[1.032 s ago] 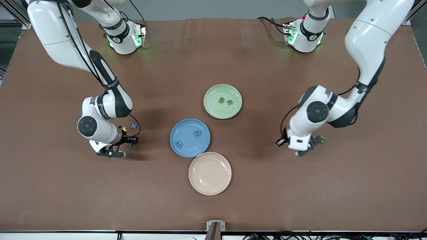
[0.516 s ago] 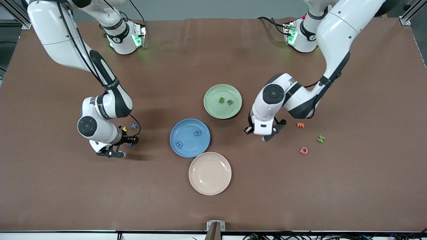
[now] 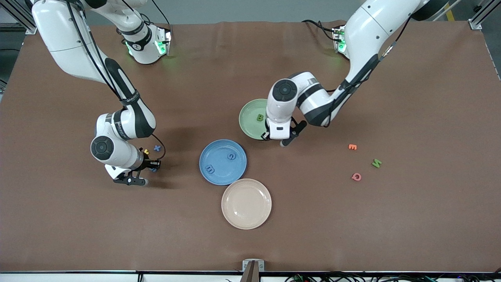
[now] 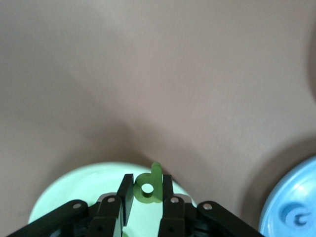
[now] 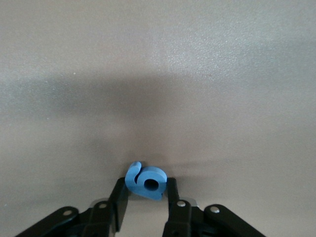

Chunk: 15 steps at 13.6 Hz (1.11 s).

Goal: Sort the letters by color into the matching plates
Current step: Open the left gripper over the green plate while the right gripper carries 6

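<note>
My left gripper (image 3: 283, 138) hangs over the edge of the pale green plate (image 3: 249, 117), shut on a green letter "d" (image 4: 156, 175) that stands between its fingers (image 4: 126, 190). A green "B" (image 3: 260, 117) lies in that plate. The blue plate (image 3: 223, 172) holds two blue letters (image 3: 231, 156) (image 3: 210, 169). Down at the table near the right arm's end, my right gripper (image 3: 152, 167) has its fingers pressed on both sides of a curled blue letter (image 5: 136, 177). A blue "X" (image 3: 157, 148) lies beside it. A green "N" (image 3: 376, 163) lies toward the left arm's end.
A cream plate (image 3: 246, 203) sits nearer the front camera than the blue plate. A yellow letter (image 3: 146, 151) lies close to my right gripper. An orange "E" (image 3: 352, 147) and a pink "Q" (image 3: 356, 176) lie by the green "N".
My left arm has swung from its end of the table to the green plate, carrying the green letter. My right gripper's fingers have closed in on the blue letter.
</note>
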Available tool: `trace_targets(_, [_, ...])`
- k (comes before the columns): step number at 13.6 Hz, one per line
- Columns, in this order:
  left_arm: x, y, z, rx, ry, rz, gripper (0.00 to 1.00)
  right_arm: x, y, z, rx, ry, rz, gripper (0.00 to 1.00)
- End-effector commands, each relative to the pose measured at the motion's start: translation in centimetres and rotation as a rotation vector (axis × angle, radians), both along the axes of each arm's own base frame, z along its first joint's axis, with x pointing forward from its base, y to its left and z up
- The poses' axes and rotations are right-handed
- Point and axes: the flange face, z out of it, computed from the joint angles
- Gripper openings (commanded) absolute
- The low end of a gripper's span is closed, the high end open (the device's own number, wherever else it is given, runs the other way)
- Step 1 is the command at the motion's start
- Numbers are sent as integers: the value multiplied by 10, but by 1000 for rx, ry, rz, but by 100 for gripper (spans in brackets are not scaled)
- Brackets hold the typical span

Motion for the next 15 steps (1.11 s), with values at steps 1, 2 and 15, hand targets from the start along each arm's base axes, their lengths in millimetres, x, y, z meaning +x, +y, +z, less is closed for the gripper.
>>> trace_targets(1, [-16,-21,-2,6,-11,51,0,-2,-4,0,3,3,-17,3])
trace_targets(2, [-20,-23,-6,18,-21,55,0,-2,-4,1,2,4,-19,2])
trace_targets(15, [-40,-47,-6,35,-49,101,100,8,76,47,-16,16,-116,1])
